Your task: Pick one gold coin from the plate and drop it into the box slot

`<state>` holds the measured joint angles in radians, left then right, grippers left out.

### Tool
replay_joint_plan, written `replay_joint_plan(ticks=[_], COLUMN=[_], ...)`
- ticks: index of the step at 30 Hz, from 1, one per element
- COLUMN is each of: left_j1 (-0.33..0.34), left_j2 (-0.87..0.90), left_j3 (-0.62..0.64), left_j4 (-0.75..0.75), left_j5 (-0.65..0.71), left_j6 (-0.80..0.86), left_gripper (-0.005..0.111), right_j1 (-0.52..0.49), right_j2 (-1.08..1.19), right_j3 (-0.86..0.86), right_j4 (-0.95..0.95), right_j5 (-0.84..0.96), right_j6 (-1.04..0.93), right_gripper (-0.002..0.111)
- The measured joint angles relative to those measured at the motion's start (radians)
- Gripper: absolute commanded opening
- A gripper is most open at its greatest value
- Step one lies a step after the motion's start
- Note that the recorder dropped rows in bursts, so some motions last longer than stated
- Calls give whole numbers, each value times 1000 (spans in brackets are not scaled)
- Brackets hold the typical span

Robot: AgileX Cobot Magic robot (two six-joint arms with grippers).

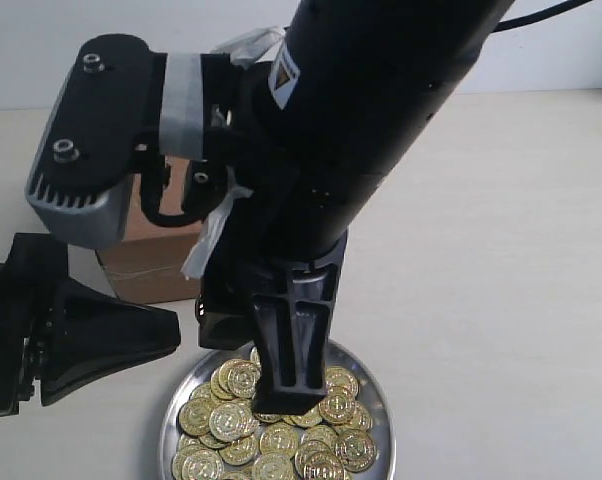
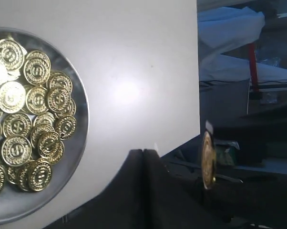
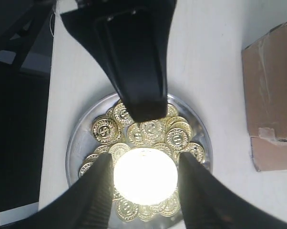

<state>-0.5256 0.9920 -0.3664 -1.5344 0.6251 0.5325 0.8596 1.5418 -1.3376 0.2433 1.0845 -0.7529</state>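
Note:
The silver plate [image 1: 181,395] [image 3: 74,148] [image 2: 19,205] holds a heap of gold coins [image 1: 236,420] [image 2: 36,100]. My right gripper [image 1: 286,405] [image 3: 143,160] hangs over that heap, shut on one gold coin [image 3: 144,177] that glares white between its two fingers. That coin shows edge-on [image 2: 208,160] in the left wrist view. My left gripper [image 1: 171,335] [image 2: 143,151] [image 3: 144,112] is shut on nothing, beside the plate. The brown cardboard box [image 1: 146,265] [image 3: 272,86] stands behind the plate. Its slot is not in view.
The right arm's black body [image 1: 381,120] and grey wrist camera [image 1: 91,150] block most of the box in the exterior view. The table's edge [image 2: 198,95] runs close past the plate, with dark clutter beyond it. Bare beige tabletop [image 1: 501,260] lies to the right.

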Motion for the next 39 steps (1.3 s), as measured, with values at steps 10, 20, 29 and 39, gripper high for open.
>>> replay_joint_plan(ticks=[10, 20, 29, 39], left_j1=[0, 0, 0, 0], left_j2=[16, 19, 19, 71], left_j3=[0, -14, -65, -65], left_j4=[-64, -130, -135, -135], left_j5=[46, 71, 75, 89], left_j6=[62, 109, 115, 115], left_gripper=[53, 41, 47, 47], right_j1=[0, 0, 0, 0], right_j2=[-13, -13, -13, -13], right_j3=[0, 0, 0, 0], right_j4=[-60, -62, -62, -62], right_j5=[4, 4, 4, 4], right_j6=[24, 29, 32, 32], right_gripper=[27, 27, 27, 27])
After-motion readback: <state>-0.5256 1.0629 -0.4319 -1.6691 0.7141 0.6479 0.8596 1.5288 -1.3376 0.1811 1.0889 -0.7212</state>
